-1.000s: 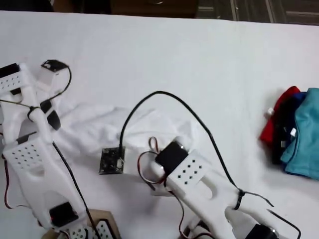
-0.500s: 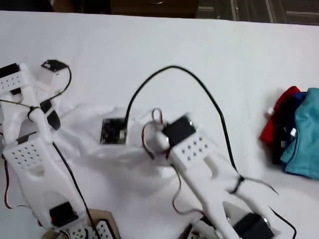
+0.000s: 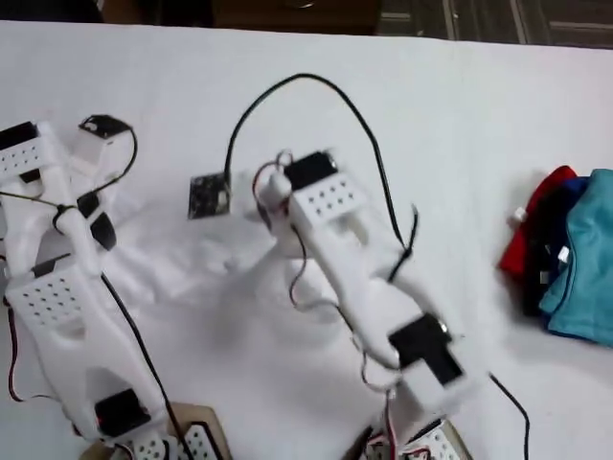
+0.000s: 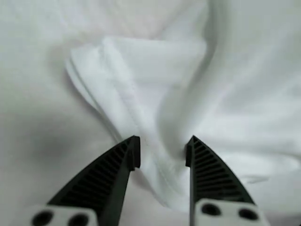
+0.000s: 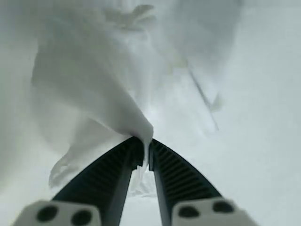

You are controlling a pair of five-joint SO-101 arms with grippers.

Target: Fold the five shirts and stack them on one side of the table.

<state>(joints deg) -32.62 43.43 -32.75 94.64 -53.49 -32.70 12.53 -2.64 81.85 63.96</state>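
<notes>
Your right end effector [image 5: 142,155], pinching the white shirt [image 5: 89,89] at its tips, has carried that edge outward, starting a fold, while your left end effector [image 4: 162,150] gapes astride a ridge of it.

Light on my feed is bright and even, coming from overhead. In the high view the white tabletop [image 3: 460,105] is nearly washed out, and the white shirt [image 3: 182,259] separates from it only by soft grey shadows in its folds. The room behind [image 3: 287,11] is dim. A faint shadow lies beside the left hand [image 4: 162,153]. The cloth pinched in the right hand [image 5: 142,157] shades grey underneath.
</notes>
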